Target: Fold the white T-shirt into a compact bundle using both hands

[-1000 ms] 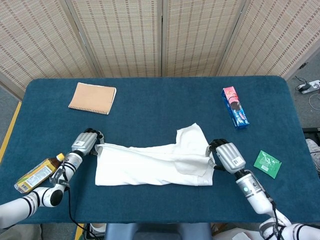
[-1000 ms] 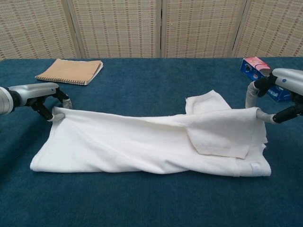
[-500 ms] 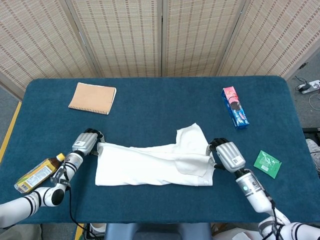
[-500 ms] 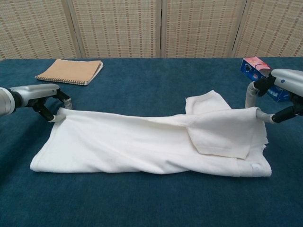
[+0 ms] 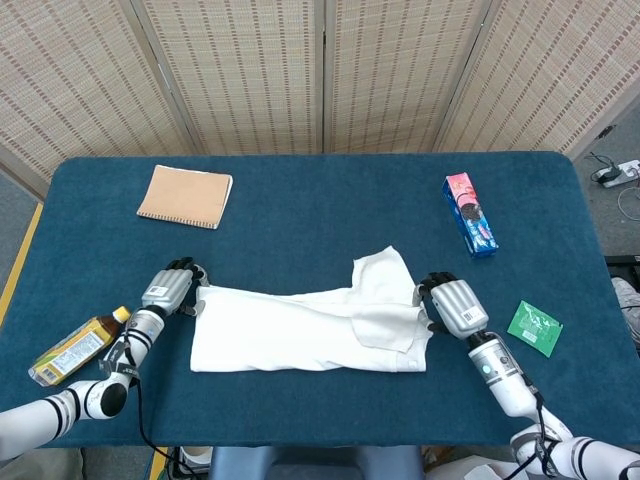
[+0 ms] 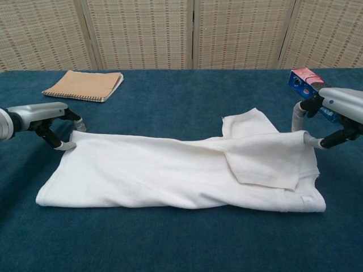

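Observation:
The white T-shirt [image 5: 305, 335] lies as a long folded band across the near middle of the blue table [image 5: 320, 200], one sleeve flap [image 6: 249, 122] sticking out toward the back. My left hand [image 5: 172, 288] sits just off the shirt's left far corner [image 6: 72, 136], fingers [image 6: 61, 145] spread, nothing between them. At the shirt's right edge [image 6: 309, 156] my right hand [image 5: 455, 305] has its fingers [image 6: 313, 141] nearly closed, tips pinching the cloth.
A tan notebook [image 5: 185, 196] lies at the back left. A tea bottle [image 5: 75, 348] lies on its side near my left forearm. A blue and pink snack box [image 5: 470, 214] sits at the right, with a green packet [image 5: 535, 328] near the right front.
My left hand has let go of the shirt's left far corner and drawn slightly outward; my right hand still holds the right one. The left corner lies flat on the table; the right corner is still raised.

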You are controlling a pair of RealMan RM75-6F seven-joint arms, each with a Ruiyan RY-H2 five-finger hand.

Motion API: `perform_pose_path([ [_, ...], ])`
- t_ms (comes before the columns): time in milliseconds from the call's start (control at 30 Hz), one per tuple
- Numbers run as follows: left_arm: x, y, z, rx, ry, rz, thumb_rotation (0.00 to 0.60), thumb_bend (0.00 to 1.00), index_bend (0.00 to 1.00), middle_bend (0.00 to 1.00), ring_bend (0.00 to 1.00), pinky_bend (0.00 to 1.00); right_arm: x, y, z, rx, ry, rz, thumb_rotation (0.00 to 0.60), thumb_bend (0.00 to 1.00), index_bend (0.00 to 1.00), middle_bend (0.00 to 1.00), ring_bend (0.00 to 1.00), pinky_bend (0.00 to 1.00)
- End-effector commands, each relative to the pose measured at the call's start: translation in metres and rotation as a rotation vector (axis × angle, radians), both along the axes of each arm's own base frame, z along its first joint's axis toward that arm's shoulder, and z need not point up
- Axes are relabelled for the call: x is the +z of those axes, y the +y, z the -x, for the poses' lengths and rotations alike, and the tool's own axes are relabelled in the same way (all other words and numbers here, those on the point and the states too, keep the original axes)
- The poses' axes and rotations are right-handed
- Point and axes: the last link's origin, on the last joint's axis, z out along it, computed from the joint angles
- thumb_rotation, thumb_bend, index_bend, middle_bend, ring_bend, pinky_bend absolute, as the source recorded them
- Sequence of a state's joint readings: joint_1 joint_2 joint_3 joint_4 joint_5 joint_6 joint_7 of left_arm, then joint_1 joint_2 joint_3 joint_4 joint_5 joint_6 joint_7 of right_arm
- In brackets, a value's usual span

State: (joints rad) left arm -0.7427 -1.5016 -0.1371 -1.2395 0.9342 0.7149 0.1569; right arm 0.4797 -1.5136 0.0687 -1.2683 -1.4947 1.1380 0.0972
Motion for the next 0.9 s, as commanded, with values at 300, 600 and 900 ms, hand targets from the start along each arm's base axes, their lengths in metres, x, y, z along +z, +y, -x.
perform_pose_path([
  [300, 0.012, -0.008, -0.002, 0.000, -0.048, -0.077, 0.600, 0.35, 0.00, 0.00, 0.00, 0.01, -0.011, -0.016, 0.007, -0.027, 0.001, 0.019, 0.600, 0.66, 0.88, 0.47, 0.27, 0.27],
  [600, 0.022, -0.012, -0.004, -0.021, -0.074, -0.121, 0.600, 0.34, 0.00, 0.00, 0.00, 0.01, -0.018, -0.016, 0.013, -0.044, 0.027, -0.004, 0.600, 0.55, 0.69, 0.37, 0.21, 0.21],
  [900, 0.039, -0.014, 0.001, 0.000, -0.087, -0.154, 0.600, 0.32, 0.00, 0.00, 0.00, 0.01, -0.010, -0.018, 0.009, -0.051, 0.040, -0.002, 0.600, 0.14, 0.00, 0.13, 0.07, 0.11],
])
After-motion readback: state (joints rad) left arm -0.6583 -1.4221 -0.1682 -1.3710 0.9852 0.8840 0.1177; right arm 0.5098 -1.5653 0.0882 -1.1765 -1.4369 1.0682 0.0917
